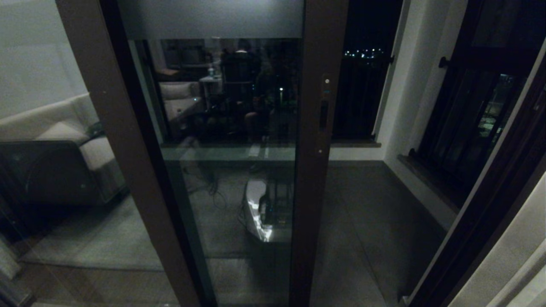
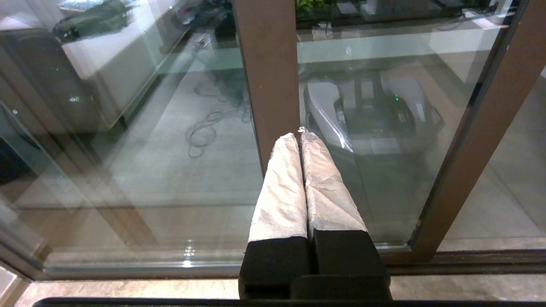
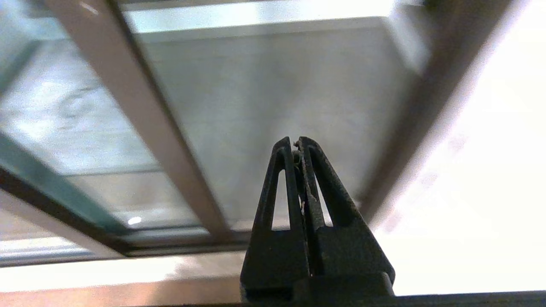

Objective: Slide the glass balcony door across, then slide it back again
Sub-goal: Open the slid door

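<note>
Left gripper (image 2: 300, 135), white-wrapped jaws pressed together, hovers just before one tall dark-brown-framed glass balcony door (image 1: 318, 128). Right gripper (image 3: 295, 143), black jaws together, points into the open gap beside that door. The door's stile carries one recessed handle slot (image 1: 324, 115).

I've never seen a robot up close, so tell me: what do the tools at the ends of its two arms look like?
They differ. The left tool has two long tapering fingers wrapped in crinkled white material, set in blocky black bases. The right tool is all black: two slim pointed fingers, each with a narrow triangular cut-out, in rough-textured plastic. No cables or markings show on either, and the arms themselves are out of sight.
</note>
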Available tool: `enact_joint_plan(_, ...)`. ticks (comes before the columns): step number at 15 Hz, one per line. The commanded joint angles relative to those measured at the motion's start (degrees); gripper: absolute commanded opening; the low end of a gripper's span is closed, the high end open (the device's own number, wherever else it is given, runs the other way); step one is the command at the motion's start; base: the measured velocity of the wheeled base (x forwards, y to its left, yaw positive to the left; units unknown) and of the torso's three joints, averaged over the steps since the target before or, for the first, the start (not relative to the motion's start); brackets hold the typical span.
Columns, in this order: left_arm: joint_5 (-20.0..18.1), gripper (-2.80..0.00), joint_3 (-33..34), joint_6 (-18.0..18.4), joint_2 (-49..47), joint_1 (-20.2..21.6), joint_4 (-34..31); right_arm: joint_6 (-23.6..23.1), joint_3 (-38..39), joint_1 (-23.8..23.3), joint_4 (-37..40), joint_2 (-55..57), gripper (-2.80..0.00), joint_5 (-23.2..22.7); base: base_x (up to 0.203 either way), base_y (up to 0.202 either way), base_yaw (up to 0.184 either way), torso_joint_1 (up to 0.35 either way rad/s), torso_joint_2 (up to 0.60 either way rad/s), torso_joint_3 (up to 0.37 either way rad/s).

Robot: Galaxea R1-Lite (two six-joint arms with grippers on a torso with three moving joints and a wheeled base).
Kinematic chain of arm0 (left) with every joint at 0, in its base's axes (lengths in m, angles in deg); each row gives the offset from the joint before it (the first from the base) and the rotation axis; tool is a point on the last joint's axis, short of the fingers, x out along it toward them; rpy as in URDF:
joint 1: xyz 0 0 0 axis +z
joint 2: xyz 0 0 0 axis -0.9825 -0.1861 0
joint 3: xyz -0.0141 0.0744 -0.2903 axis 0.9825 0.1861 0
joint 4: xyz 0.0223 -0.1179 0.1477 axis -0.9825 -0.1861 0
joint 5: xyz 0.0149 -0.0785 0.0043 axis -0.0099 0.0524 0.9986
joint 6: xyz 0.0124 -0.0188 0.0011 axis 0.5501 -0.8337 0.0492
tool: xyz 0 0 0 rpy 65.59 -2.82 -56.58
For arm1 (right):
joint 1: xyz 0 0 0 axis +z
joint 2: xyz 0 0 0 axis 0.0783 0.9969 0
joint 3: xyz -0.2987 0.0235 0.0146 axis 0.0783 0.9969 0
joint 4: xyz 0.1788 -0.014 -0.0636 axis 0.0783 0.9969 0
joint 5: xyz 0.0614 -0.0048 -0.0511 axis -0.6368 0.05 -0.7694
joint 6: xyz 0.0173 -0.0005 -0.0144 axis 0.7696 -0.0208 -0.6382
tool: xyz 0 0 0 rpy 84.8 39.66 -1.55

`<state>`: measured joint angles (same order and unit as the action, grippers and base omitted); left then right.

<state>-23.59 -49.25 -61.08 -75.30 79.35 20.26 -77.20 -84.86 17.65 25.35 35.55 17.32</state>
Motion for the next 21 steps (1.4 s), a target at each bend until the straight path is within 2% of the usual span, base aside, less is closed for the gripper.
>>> enact_joint_plan(1, -0.22, -2.80, 0.00, 0.56, 0.01, 0.10, -0.01, -0.98, -2.12, -6.56, 13.33, -12.72, -2.80, 0.91, 0.000, 0.000, 0.000, 0.000, 0.00, 0.000)
enact_joint_plan(4, 0.05, -2.80, 0.00, -0.50, 0.01, 0.01, -0.01, -5.60, -0.66, -12.32, 16.09, -23.54, -2.80, -0.72, 0.000, 0.000, 0.000, 0.000, 0.00, 0.000)
enact_joint_plan(7, -0.04, -2.80, 0.08, -0.41, 0.01, 0.09, -0.01, -10.60, 2.87, -13.18, 16.68, -36.53, -2.80, -8.27, 0.000, 0.000, 0.000, 0.000, 0.00, 0.000)
enact_joint_plan(10, 0.05, -2.80, 0.08, -0.68, 0.01, 0.01, -0.01, -8.39, 11.68, -13.43, 14.60, -38.42, -2.80, -14.52, 0.000, 0.000, 0.000, 0.000, 0.00, 0.000)
enact_joint_plan(14, 0.05, -2.80, 0.00, -0.71, 0.01, 0.06, 0.02, -8.17, 34.05, -13.49, -5.41, -38.29, -2.80, -15.56, 0.000, 0.000, 0.000, 0.000, 0.00, 0.000)
enact_joint_plan(16, -0.13, -2.80, 0.08, -0.19, 0.01, 0.10, -0.01, -7.90, 41.75, -13.47, -14.33, -38.27, -2.80, -14.43, 0.000, 0.000, 0.000, 0.000, 0.00, 0.000)
enact_joint_plan(19, 0.56, -2.80, -0.46, -3.49, 0.01, 0.10, -0.01, -7.10, 44.32, -13.50, -21.04, -38.26, -2.80, -13.87, 0.000, 0.000, 0.000, 0.000, 0.00, 0.000)
enact_joint_plan(21, -0.99, -2.80, -5.08, -2.88, -1.40, 0.10, -0.33, -6.44, 44.69, -13.43, -21.93, -38.26, -2.80, -14.06, 0.000, 0.000, 0.000, 0.000, 0.00, 0.000)
